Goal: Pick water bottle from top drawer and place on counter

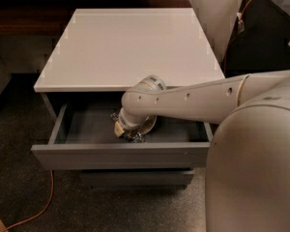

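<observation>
The tool [124,130] is in the drawer [87,127] at the bottle [134,137]; whether it grips cannot be told. Secure the bottle, lift vertically, and carry it toward the tabletop [130,47] at 12 o'clock.

single cam, high behind the arm [193,98], looks down fairly close on the counter [130,47] and open top drawer [121,154], gripper [125,129] inside it.

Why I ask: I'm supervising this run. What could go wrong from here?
The claw is down in the top drawer at the water bottle, right beside a bowl, so it may snag the bowl. Lifting out, the bottle or arm could strike the counter edge overhanging the drawer.
</observation>
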Controlling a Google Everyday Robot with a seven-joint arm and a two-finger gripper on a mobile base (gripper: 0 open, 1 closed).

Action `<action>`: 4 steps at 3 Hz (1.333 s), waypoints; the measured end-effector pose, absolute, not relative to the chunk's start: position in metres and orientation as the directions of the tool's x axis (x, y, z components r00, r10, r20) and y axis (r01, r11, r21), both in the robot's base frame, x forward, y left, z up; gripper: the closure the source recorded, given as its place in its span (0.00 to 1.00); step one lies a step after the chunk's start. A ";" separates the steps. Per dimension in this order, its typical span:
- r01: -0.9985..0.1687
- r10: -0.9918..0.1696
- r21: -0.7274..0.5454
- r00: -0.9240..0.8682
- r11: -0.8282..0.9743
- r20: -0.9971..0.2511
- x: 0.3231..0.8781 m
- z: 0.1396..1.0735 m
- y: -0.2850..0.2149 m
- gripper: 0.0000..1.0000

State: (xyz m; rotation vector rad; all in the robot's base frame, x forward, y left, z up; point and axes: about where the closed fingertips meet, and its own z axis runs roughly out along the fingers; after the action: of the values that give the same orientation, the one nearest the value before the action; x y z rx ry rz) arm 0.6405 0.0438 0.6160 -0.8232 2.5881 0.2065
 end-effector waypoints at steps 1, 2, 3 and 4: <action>-0.600 -0.537 0.013 -0.726 0.800 -0.430 0.640 0.625 0.050 0.67; -0.647 -0.582 -0.020 -0.671 0.762 -0.459 0.636 0.669 0.064 0.98; -0.678 -0.610 -0.040 -0.633 0.734 -0.477 0.633 0.698 0.073 1.00; -0.722 -0.647 -0.027 -0.602 0.692 -0.469 0.624 0.724 0.086 1.00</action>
State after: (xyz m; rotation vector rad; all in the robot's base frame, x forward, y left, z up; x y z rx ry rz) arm 0.6242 0.0859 0.7235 -1.0576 2.4553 0.2280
